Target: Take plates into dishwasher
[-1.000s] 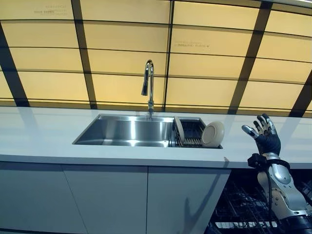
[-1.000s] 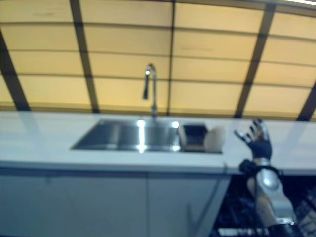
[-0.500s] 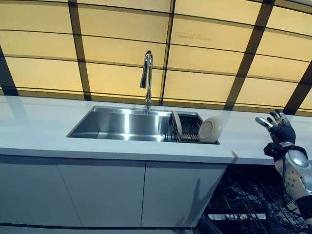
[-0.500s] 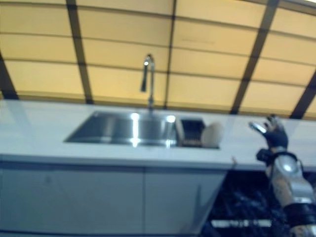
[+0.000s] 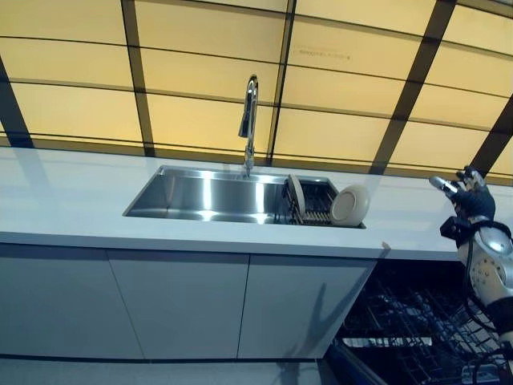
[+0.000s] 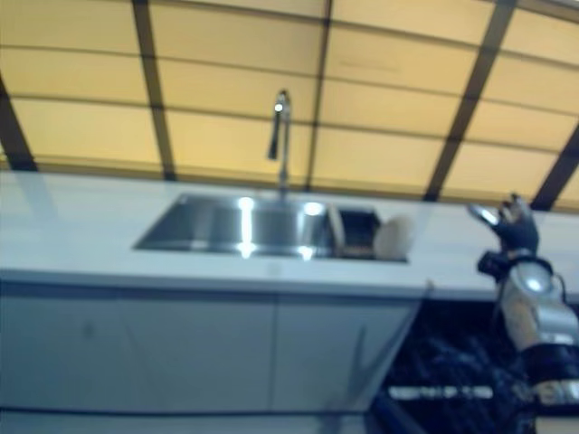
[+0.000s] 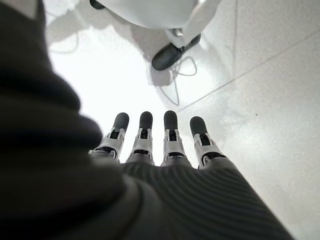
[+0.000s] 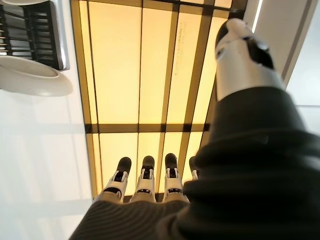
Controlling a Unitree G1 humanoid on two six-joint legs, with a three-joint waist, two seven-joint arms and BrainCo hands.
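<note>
Right hand (image 5: 465,195) hangs up over the far right end of the white counter (image 5: 72,204), fingers straight and spread, holding nothing; its wrist view confirms the straight fingers with only the yellow panelled wall (image 5: 200,88) beyond them. We judge it is raised there to come across to the plates, since it sits well apart from them for now.

And the plates: 2 we can make out, a round white plate (image 5: 349,205) leaning on edge at the right end of the dark drying rack (image 5: 314,206), and a second plate (image 5: 296,195) standing upright in the rack's left side. The rack sits in the right part of the steel sink (image 5: 200,195), with the tall faucet (image 5: 249,120) behind.

Below the counter on the right, the dishwasher (image 5: 405,321) stands open with its wire racks showing, right under our arm.

Our left hand (image 7: 155,145) points down at the floor, fingers straight, empty.

Between hand and plate we see only bare counter.
</note>
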